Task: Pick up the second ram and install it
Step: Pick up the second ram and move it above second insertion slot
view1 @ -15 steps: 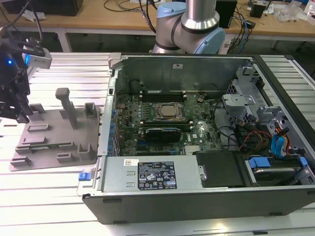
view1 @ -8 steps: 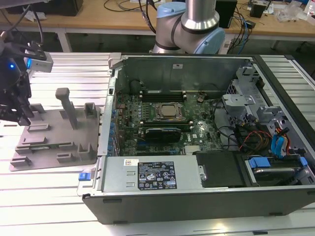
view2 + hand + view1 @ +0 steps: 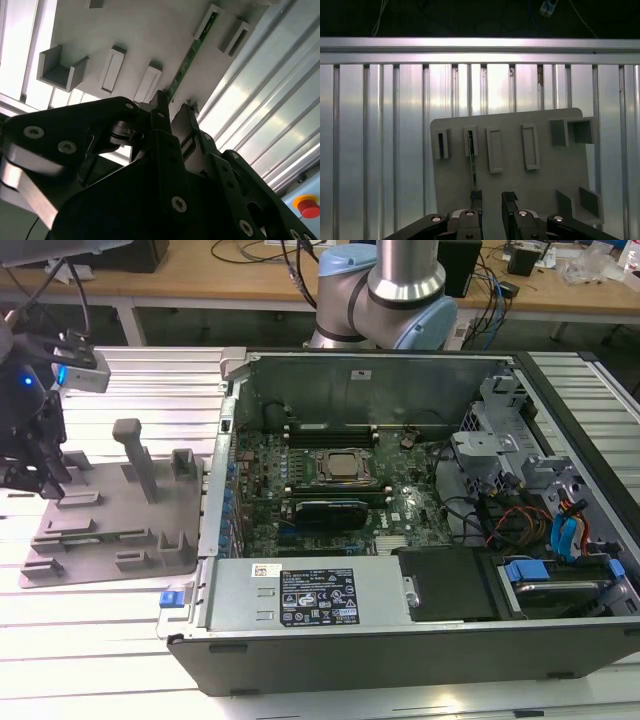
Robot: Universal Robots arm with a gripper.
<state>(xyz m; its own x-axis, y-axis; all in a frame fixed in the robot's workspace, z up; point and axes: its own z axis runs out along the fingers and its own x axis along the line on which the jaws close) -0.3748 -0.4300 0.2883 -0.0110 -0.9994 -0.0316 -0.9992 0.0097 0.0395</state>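
Note:
The second ram (image 3: 471, 160) is a thin green stick standing edge-on in a slot of the grey plastic plate (image 3: 535, 190). It also runs as a green line (image 3: 192, 52) in the second wrist view. My gripper (image 3: 491, 198) hangs above the plate, open, with the stick's near end at its fingertips (image 3: 161, 102). The two wrist views disagree on whether that end lies between the fingers or under one of them. In the exterior view the gripper (image 3: 40, 475) is over the plate (image 3: 100, 510) at that view's left, away from the computer.
An open computer case (image 3: 400, 630) lies on the exterior view's right, with the motherboard (image 3: 330, 510), the processor (image 3: 345, 466) and cables (image 3: 550, 525) exposed. The plate carries raised blocks and a tall post (image 3: 135, 455). Ribbed aluminium tabletop (image 3: 380, 140) surrounds it.

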